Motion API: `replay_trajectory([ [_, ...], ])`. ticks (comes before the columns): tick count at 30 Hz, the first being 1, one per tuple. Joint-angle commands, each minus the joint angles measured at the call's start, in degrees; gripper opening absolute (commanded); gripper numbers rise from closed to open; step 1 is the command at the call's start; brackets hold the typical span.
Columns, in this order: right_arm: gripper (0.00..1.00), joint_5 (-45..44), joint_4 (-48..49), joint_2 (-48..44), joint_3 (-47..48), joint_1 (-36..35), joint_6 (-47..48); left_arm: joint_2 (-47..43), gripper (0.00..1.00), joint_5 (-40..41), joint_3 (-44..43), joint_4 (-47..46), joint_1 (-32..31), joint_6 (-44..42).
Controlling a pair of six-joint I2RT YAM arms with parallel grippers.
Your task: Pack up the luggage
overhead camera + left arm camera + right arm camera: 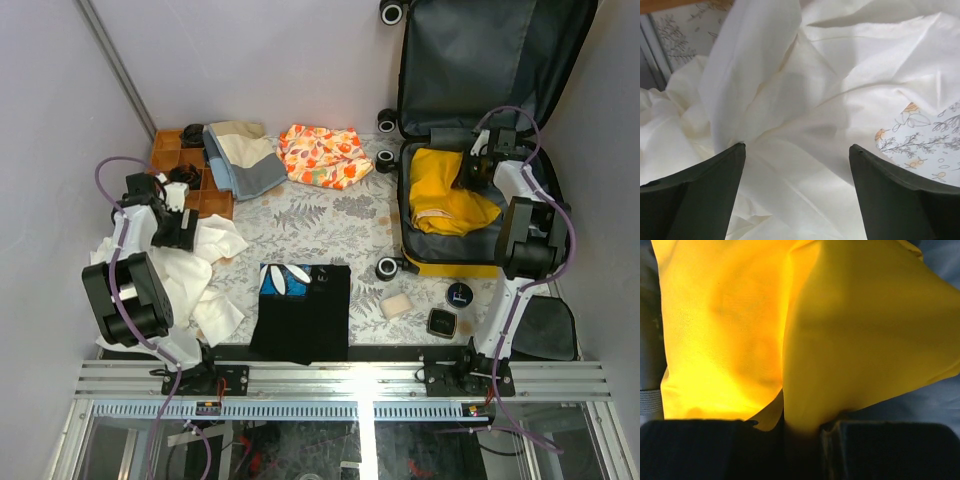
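The luggage [450, 268] lies open at the right, its yellow shell below and its dark-lined lid [480, 60] flipped back. A yellow garment [440, 205] lies in the lower half. My right gripper [472, 170] is inside the luggage and shut on a fold of that yellow garment [850, 330]; in the wrist view the cloth is pinched between the fingers of the right gripper [805, 427]. My left gripper [185, 232] is open, hovering just over a crumpled white cloth [215, 260] at the left. That white cloth [805, 100] fills the left wrist view between the spread fingers of the left gripper [797, 147].
An orange compartment tray [185, 170] stands at the back left, with folded beige and grey-blue clothes [240, 155] and an orange floral cloth [322, 155] beside it. A black garment with a blue print [300, 305], a beige block [397, 305] and two small black items [441, 321] lie near the front.
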State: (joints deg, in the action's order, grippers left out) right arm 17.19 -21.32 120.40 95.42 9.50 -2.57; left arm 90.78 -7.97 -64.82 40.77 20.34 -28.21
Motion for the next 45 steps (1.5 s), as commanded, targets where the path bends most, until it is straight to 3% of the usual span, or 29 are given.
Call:
replay_trajectory([
  [1,0.00,1.30,3.74,-2.93,-0.14,-0.79,-1.69,-1.80,0.88,-2.82,-4.58,1.27,0.35,-0.18],
  [2,0.01,1.46,2.91,-2.89,0.04,0.00,-1.00,-1.98,0.97,-3.71,-5.56,1.69,0.33,-0.48],
  [3,0.08,1.30,2.12,-2.97,0.43,0.82,-0.27,-2.20,1.00,-4.73,-6.26,2.00,0.32,-0.97],
  [6,0.32,1.82,-0.21,-2.73,3.31,3.54,1.33,-3.22,1.00,-8.29,-8.46,2.48,0.31,-2.47],
  [7,0.44,2.27,-1.00,-2.82,4.61,4.23,1.96,-3.50,1.00,-9.40,-9.27,2.52,0.25,-2.40],
  [9,0.78,3.22,-2.67,-3.16,7.30,5.00,3.95,-3.90,1.00,-11.21,-10.58,2.32,0.25,-2.37],
  [10,0.89,3.77,-3.40,-3.36,8.47,5.09,4.97,-3.99,1.00,-11.88,-11.15,2.04,0.23,-2.18],
  [12,0.98,4.74,-4.75,-3.87,10.89,5.09,6.52,-4.06,1.00,-12.82,-12.05,1.06,0.28,-1.92],
  [16,1.00,5.57,-9.72,-4.05,17.15,5.09,10.42,-3.33,1.00,-17.41,-15.06,2.12,-0.33,-3.00],
  [20,0.99,7.41,-14.02,-6.88,19.97,5.06,14.91,-1.11,1.00,-26.52,-19.45,13.99,-5.54,-14.51],
  [24,1.00,13.19,-16.77,-11.30,19.14,5.08,16.15,1.70,1.00,-30.70,-19.15,21.00,-17.53,-21.20],
  [27,0.99,17.48,-17.60,-14.53,16.44,5.03,15.12,4.40,1.00,-30.49,-16.42,20.66,-29.07,-21.58],
  [31,0.99,20.90,-18.24,-18.98,12.70,5.09,13.49,10.64,1.00,-30.57,-15.03,20.09,-37.97,-21.38],
  [39,0.99,24.35,-20.03,-26.61,4.24,5.08,13.60,18.39,0.98,-26.46,-12.10,13.33,-43.72,-20.75],
  [42,0.99,24.82,-20.07,-28.81,0.40,5.07,13.73,19.93,0.92,-24.91,-11.08,10.38,-44.22,-20.46],
  [45,0.99,25.04,-20.16,-30.18,-1.78,5.01,14.02,20.99,0.78,-24.87,-10.40,9.85,-44.46,-21.13],
])
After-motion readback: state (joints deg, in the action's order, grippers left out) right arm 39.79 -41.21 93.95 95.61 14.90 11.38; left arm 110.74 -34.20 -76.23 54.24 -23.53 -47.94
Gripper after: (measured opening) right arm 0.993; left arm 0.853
